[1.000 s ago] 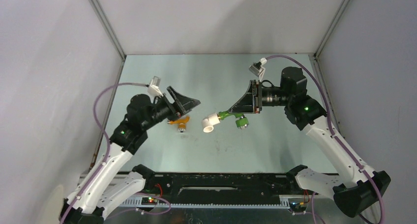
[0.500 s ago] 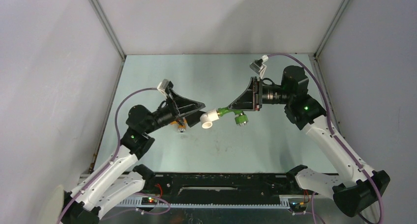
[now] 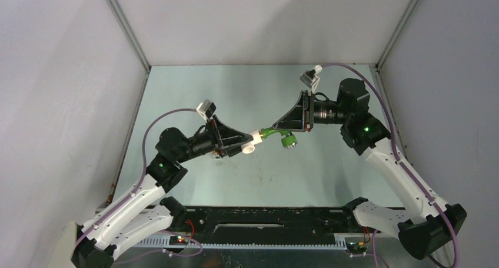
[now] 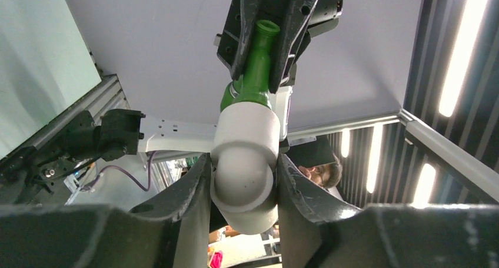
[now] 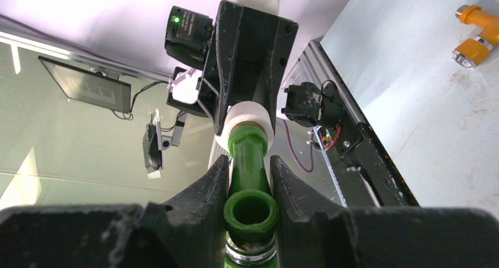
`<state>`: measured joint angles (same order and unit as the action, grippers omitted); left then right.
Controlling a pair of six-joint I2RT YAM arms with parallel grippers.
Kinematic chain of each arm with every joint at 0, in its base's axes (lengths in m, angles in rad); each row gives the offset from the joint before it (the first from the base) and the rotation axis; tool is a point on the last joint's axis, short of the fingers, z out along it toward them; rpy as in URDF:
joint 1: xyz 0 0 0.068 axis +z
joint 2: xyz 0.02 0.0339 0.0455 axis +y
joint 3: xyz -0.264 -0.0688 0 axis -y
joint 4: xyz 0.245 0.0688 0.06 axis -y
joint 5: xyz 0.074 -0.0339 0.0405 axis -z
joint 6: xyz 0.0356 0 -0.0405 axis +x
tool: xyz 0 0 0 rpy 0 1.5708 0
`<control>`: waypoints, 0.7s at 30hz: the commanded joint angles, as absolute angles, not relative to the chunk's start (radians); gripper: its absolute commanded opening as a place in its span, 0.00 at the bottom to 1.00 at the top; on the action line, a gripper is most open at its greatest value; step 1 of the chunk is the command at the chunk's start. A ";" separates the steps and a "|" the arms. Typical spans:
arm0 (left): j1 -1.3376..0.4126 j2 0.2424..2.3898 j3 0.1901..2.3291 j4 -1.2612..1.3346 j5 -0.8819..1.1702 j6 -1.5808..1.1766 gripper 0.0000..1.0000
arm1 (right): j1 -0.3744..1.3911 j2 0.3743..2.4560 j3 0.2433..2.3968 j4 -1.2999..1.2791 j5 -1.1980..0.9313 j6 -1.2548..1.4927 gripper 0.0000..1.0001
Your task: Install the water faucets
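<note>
The right gripper [image 3: 278,128] pinches the green faucet [image 3: 272,132] by its long stem. Its two fingers [image 5: 206,188] press on the stem from both sides. The faucet is held up in the air over the middle of the table [image 3: 329,168], not lying on it. Its round green knob [image 3: 288,140] hangs on the side toward the near edge.

A white elbow pipe [image 3: 252,143] sits on the end of the green faucet that points to the left side of the table. The two pieces touch, and the faucet's tip goes into the pipe's round opening.

The left gripper [image 3: 244,143] reaches in from the left. Its fingers [image 4: 191,188] are closed around the white elbow pipe, one on each side, and both touch it.

The orange faucet [image 5: 476,35] lies flat on the table, a little left of the middle. No gripper holds it. From the top camera it is mostly hidden under the left gripper.
</note>
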<state>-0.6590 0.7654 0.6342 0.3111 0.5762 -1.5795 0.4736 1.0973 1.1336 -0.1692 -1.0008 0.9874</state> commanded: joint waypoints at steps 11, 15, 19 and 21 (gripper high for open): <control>-0.682 0.806 0.864 -0.109 0.449 -1.061 0.00 | 0.470 1.084 1.145 -0.158 -1.008 1.019 0.00; -0.683 0.818 0.945 -0.172 0.400 -0.852 0.00 | 0.471 1.074 1.146 -0.194 -0.996 1.027 0.00; -0.687 0.818 0.984 -0.130 0.402 -0.616 0.00 | 0.478 1.071 1.145 -0.202 -0.996 1.050 0.00; -0.693 0.818 1.008 -0.115 0.421 -0.479 0.00 | 0.483 1.069 1.145 -0.203 -0.992 1.061 0.00</control>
